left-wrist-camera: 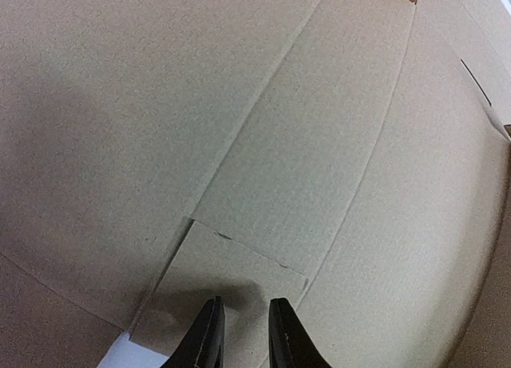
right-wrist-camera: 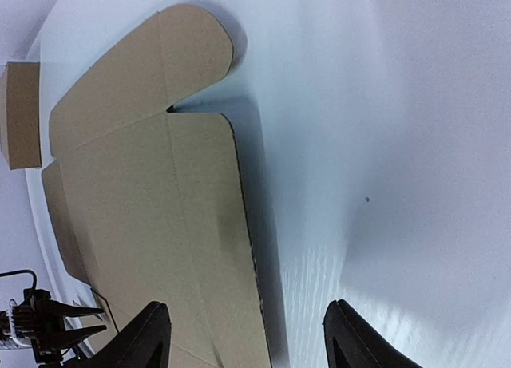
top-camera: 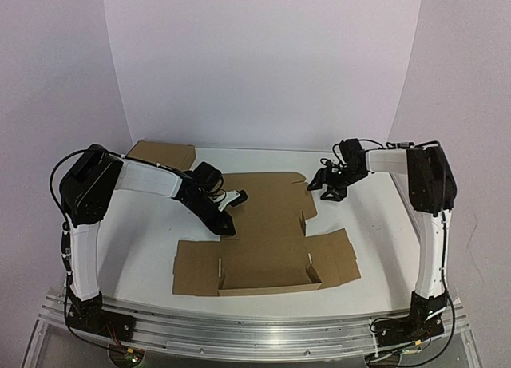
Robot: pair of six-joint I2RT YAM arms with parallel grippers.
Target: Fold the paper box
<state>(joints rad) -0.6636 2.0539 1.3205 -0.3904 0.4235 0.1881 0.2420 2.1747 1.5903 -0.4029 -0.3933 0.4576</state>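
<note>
The paper box [top-camera: 267, 224] lies mostly flat on the bench [top-camera: 375, 224], directly beneath the left claw [left-wrist-camera: 243, 312], whose fingers are narrowly parted and grasp nothing. The right claw [right-wrist-camera: 239, 336], released and spread wide, hovers just beside the box's edge. A second box [top-camera: 164, 154] sits well behind the left claw, its inside hidden.

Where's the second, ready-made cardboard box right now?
Top external view: the ready-made box sits at the far left of the table, near the backdrop, behind and left of the flat paper box.
</note>
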